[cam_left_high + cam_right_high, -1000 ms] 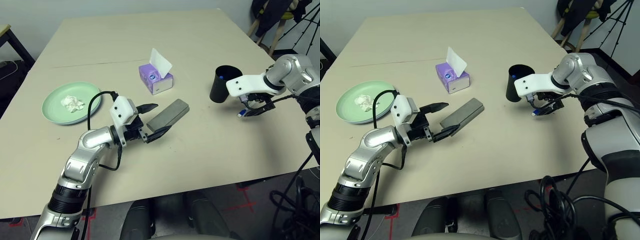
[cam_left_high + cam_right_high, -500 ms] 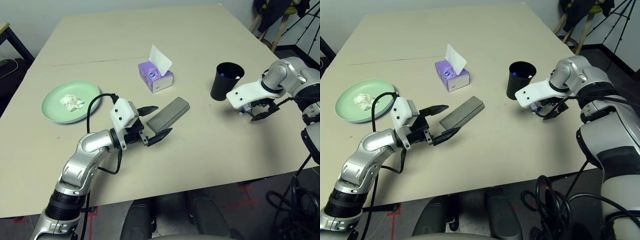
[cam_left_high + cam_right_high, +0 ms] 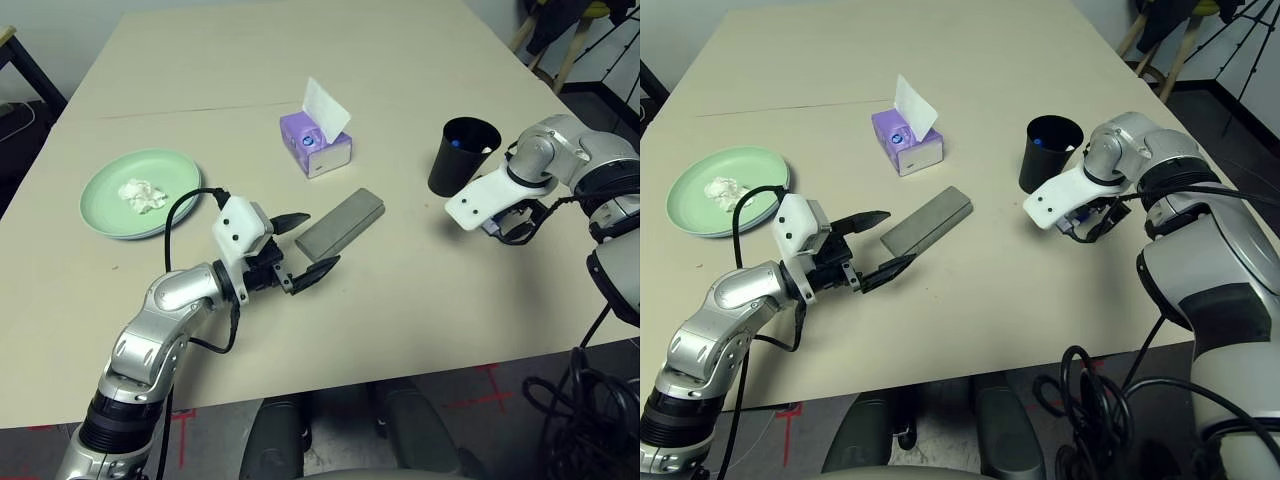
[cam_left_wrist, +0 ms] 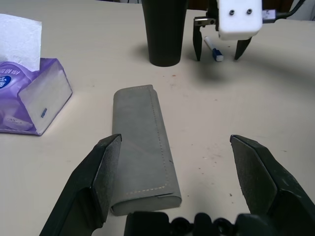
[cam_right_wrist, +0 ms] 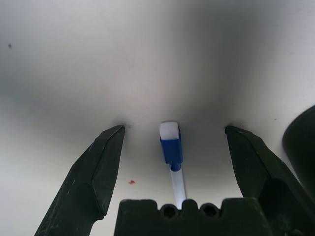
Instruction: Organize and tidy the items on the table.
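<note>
Your right gripper has its jaws released, straddling a white blue-tipped pen lying on the table beside the black cup. Your left gripper, jaws released, faces the grey glasses case.

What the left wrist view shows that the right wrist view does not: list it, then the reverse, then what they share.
Left wrist view: the left gripper, open, facing the grey case lying flat, with the purple tissue box off to one side of it.
Right wrist view: a close look between the open right gripper, its fingers on either side of the pen's end, plus a tiny red speck on the tabletop.
Shared: the blue-tipped pen, the black cup, the right gripper and the beige table.
</note>
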`<act>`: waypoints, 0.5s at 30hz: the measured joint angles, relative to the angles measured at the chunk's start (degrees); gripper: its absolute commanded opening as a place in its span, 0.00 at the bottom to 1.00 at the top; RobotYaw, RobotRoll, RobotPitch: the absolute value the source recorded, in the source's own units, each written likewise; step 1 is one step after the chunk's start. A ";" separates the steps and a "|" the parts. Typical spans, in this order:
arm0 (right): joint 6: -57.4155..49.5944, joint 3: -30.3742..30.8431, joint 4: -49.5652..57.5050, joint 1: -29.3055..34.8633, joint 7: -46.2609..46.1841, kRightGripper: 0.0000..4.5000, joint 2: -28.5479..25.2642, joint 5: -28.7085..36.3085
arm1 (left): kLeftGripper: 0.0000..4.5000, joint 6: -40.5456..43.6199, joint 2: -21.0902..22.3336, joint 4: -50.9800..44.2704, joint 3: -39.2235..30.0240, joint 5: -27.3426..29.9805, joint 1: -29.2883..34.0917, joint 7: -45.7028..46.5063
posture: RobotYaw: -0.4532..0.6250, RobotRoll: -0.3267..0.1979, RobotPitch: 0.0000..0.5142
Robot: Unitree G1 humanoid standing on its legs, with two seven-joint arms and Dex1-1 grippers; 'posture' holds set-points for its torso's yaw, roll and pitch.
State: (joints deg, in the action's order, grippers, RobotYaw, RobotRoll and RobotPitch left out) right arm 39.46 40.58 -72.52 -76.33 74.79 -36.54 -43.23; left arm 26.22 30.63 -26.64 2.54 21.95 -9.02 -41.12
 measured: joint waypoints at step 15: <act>7.45 1.76 -1.47 -1.14 0.45 0.63 -1.07 -3.07 | 1.00 0.80 0.97 -1.50 -0.32 0.10 0.53 0.97 | 0.52 0.62 0.43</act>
State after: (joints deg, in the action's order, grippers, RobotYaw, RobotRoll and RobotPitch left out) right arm 46.91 42.34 -73.98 -77.46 75.24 -37.61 -46.30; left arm 27.02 31.61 -28.14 2.23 22.04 -8.48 -40.16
